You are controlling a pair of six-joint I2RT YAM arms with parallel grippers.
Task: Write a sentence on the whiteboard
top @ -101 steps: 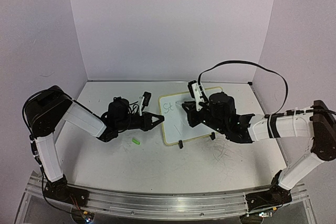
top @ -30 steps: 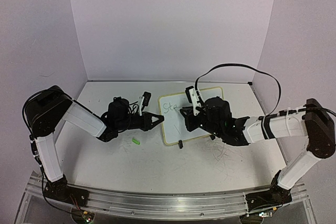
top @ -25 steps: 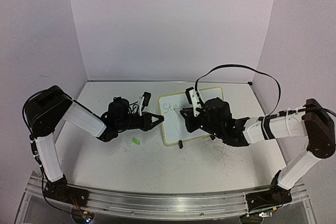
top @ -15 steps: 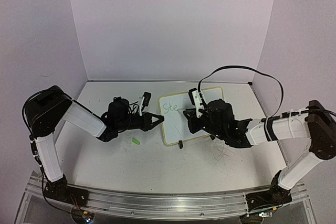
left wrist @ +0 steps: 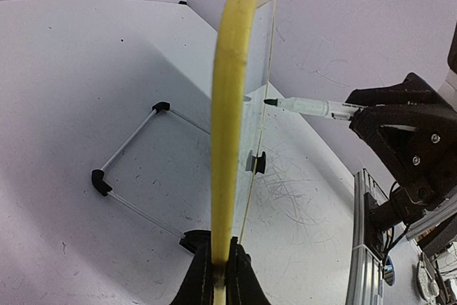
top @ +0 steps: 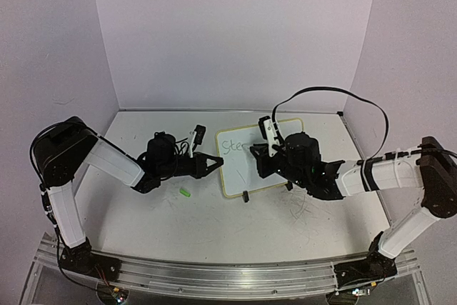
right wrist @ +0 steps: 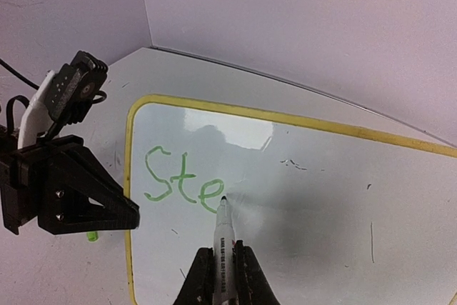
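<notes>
Right gripper is pinched tight on the marker, and the tip hovers just off the board, right at the tail of the "e". Out from there, the sentence reads "Ste" in green at the board's upper left. So three letters are down. By my reckoning nearly all the writing is left, with plenty of blank white to the right and below. On the left edge, the left gripper is clamped on the yellow rim, steadying the board propped on its wire stand. A small green bit, maybe the cap, lies on the table nearby.
</notes>
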